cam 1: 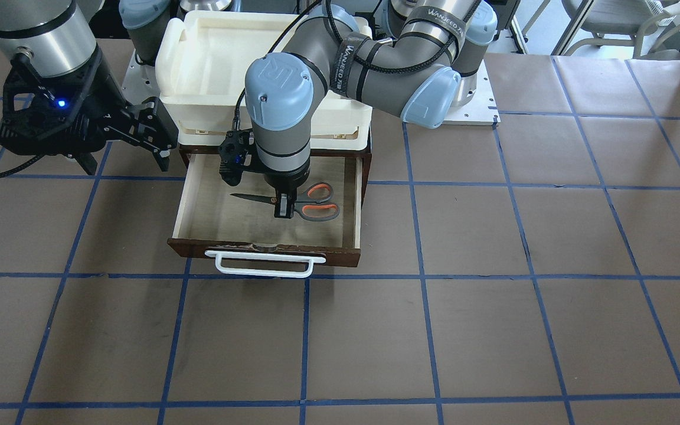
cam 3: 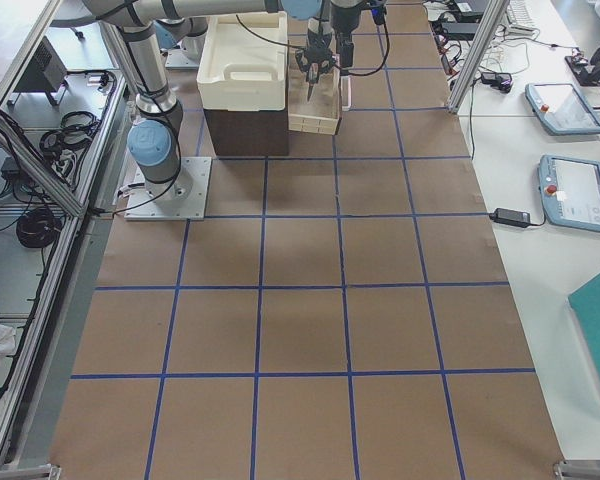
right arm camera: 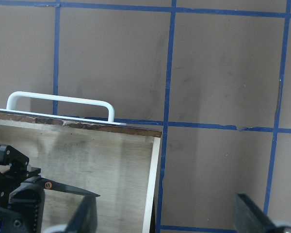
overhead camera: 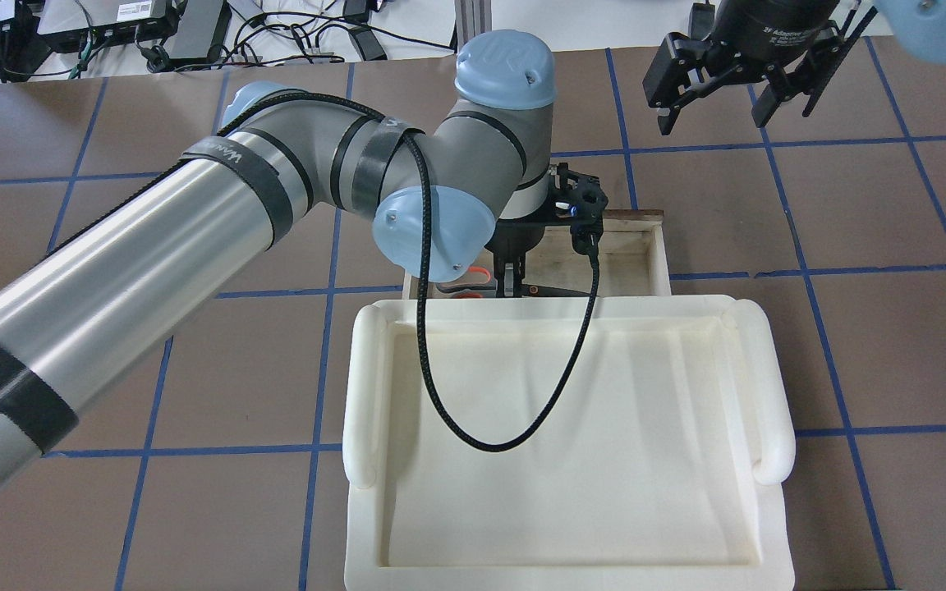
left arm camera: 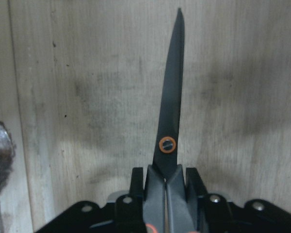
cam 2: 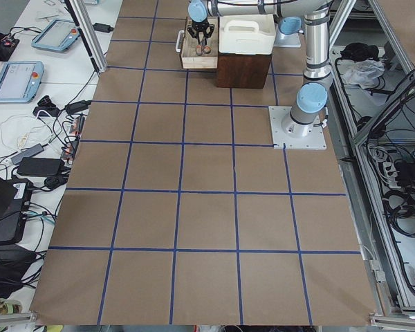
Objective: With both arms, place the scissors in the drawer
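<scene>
The scissors [cam 1: 316, 203] have grey handles lined orange and dark blades pointing to the view's left. They lie level, low inside the open drawer [cam 1: 355, 200], which has a pale floor and a white bar handle [cam 1: 263, 264]. My left gripper [cam 1: 284, 208] points straight down and is shut on the scissors near the pivot. The left wrist view shows the blade [left arm camera: 172, 116] just over the drawer floor ahead of the fingers [left arm camera: 191, 180], with the grey handle shanks between them. I cannot tell whether the scissors touch the floor. My right gripper [cam 1: 157, 141] is open and empty, beside the drawer's corner and above the table; it also shows overhead [overhead camera: 715, 103].
A cream-white plastic tray [cam 1: 210, 59] sits on the dark brown cabinet behind the drawer; overhead it [overhead camera: 760, 386] hides most of the drawer. The left arm's black cable [overhead camera: 473, 435] hangs over it. The brown table [cam 1: 493, 324] has blue tape lines.
</scene>
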{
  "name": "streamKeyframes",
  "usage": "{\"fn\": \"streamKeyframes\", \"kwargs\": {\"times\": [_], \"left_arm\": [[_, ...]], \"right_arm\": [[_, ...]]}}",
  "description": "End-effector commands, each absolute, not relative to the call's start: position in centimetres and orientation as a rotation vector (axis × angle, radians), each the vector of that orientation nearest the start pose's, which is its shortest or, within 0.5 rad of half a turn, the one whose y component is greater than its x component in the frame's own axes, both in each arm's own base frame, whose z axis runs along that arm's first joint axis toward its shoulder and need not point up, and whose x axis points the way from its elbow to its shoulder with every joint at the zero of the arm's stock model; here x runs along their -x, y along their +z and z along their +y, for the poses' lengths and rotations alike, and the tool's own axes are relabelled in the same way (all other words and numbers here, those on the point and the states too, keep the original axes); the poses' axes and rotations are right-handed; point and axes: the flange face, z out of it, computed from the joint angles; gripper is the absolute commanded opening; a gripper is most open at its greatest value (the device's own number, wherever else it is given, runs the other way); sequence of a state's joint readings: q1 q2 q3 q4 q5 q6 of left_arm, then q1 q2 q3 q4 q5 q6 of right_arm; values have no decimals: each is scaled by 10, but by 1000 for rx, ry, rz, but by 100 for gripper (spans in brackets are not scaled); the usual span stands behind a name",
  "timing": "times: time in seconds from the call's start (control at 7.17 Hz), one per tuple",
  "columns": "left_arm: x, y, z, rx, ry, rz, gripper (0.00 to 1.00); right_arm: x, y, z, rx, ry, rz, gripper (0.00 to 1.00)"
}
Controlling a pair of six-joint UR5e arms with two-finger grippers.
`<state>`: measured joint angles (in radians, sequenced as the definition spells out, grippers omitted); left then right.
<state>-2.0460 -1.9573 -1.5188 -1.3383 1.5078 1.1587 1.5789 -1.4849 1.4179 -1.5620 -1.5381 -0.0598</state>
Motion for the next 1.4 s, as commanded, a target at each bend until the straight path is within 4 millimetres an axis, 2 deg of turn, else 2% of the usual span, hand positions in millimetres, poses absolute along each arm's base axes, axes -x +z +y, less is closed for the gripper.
{"fn": "streamKeyframes", "kwargs": {"times": [0.0,0.14,0.28,0.7,0.84,1.26], "left_arm": [[407,314,-485,2216,-126,-2085,14],[407,314,-485,2209,-129,-2092,36],[406,315,-484,2213,-124,-2089,41],[407,320,-481,2164,-107,-2117,66],[406,324,-480,2167,-99,-2119,68],[395,378,-478,2186,30,-2156,69]], "right_arm": [[-142,517,-532,109,-94,3106,100],[-142,516,-532,106,-94,3106,100],[-141,516,-532,106,-94,3108,100],[-141,517,-531,106,-94,3108,100],[-141,517,-531,106,-92,3108,100],[-143,517,-526,115,-63,3111,100]]}}
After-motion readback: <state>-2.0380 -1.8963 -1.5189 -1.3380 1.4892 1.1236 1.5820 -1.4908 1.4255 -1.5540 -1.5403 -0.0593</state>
